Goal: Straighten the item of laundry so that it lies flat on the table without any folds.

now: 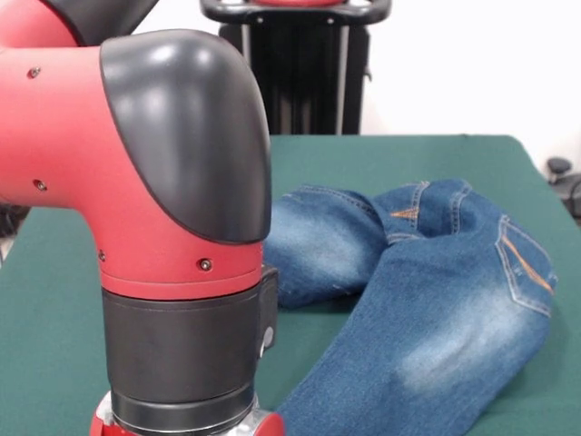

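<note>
One view is all that's given, and most of its left half is blocked by the red and black arm (136,227). The gripper is cut off below the bottom edge, so whether it's spread or pinched can't be told. To the right, the jeans (436,309) are seen on the green table (54,309), around 3 to 5 o'clock. Pretty far from done, it's judged: one leg is bent out toward 9 o'clock, with the waist bunched. Straightening is left. A black stand (300,73) is seen behind the table.
</note>
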You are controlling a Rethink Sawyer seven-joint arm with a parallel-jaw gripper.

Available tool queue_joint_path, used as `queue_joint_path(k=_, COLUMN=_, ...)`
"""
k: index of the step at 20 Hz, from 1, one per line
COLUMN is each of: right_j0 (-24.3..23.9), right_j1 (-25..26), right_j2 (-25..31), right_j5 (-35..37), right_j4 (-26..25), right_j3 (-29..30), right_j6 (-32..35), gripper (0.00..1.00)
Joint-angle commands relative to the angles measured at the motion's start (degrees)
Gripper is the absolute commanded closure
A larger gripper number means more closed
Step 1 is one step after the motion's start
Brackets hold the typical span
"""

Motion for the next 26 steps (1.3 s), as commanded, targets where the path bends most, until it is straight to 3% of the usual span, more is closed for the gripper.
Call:
queue_joint_path(k=1, right_j0=1.65, right_j1=-1.61, right_j2=7.56, right_j5=9.58, right_j4=-1.69, right_j3=3.85, right_j6=-10.75, gripper=0.00)
queue_joint_path(k=13, right_j0=2.29, right_j1=-10.17, right_j2=-0.19, right_j5=14.76, right_j4=2.92, right_j3=13.44, right_j6=-4.55, gripper=0.00)
queue_joint_path(k=18, right_j0=2.89, right_j1=-19.90, right_j2=-5.66, right_j5=21.12, right_j4=5.63, right_j3=25.74, right_j6=1.34, gripper=0.00)
queue_joint_path(k=26, right_j0=3.29, right_j1=-25.41, right_j2=-8.45, right_j5=22.37, right_j4=8.68, right_j3=37.25, right_j6=6.20, gripper=0.00)
